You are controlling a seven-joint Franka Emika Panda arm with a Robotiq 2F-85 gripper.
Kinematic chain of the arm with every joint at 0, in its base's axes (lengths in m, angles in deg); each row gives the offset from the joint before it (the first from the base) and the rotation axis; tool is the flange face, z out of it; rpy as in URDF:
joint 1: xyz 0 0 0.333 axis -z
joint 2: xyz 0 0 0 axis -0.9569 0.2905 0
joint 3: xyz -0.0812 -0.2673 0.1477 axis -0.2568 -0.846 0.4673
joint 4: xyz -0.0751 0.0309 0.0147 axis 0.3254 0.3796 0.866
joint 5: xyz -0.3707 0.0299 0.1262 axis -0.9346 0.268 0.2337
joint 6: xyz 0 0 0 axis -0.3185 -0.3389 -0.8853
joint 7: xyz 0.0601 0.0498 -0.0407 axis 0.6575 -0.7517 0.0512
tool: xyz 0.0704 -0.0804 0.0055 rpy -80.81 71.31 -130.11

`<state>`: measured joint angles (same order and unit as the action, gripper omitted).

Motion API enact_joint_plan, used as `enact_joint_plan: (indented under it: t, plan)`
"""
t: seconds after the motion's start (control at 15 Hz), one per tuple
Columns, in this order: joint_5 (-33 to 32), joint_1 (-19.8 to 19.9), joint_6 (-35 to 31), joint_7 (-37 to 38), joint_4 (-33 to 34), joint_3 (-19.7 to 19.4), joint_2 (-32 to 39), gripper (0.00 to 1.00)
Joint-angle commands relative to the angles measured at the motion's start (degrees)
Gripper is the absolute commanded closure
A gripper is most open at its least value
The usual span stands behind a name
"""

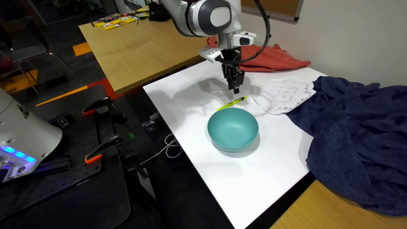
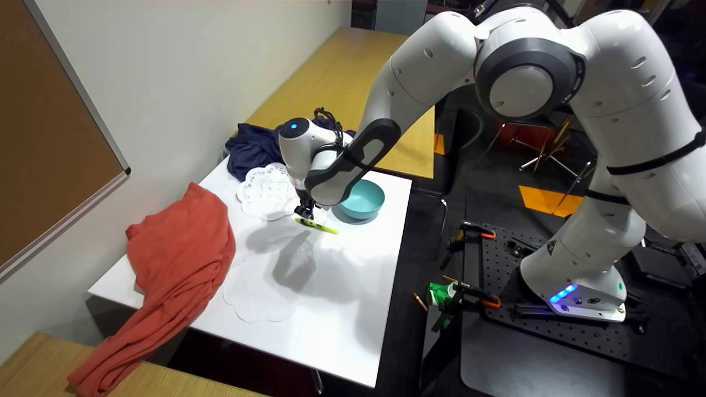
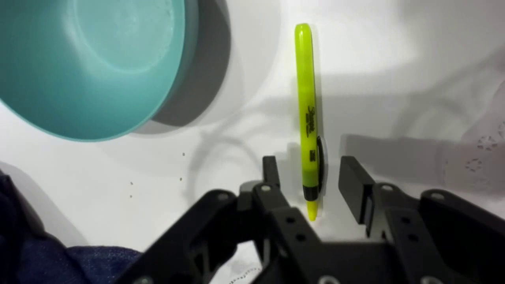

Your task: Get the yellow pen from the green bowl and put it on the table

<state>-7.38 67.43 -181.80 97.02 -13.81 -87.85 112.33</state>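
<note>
Apparently, the work is done: the yellow pen (image 1: 231, 103) lies on the counter (image 1: 248, 181), at 12 o'clock of the green bowl (image 1: 233, 130) in an exterior view. The fingers (image 3: 353, 189) stand apart, holding nothing; withdrawal perhaps remains.

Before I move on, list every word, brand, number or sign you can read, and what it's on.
"Sharpie": on the yellow highlighter.
Smaller print beside it and in the dark box near the clip: too blurred to read.
Small dark label on the robot base: too small to read.
Yellow items on a wooden table: any print too small.
</note>
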Motion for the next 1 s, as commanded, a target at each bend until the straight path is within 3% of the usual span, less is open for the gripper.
enact_joint_plan:
  t: [0.0,0.2,0.93]
  plan:
    - [0.3,-0.3,1.2,-0.8,1.0,-0.2,-0.6,0.23]
    - [0.3,-0.3,0.3,-0.8,0.5,-0.3,-1.5,0.01]
    - [0.4,-0.3,-0.1,-0.3,1.5,-0.3,-0.7,0.00]
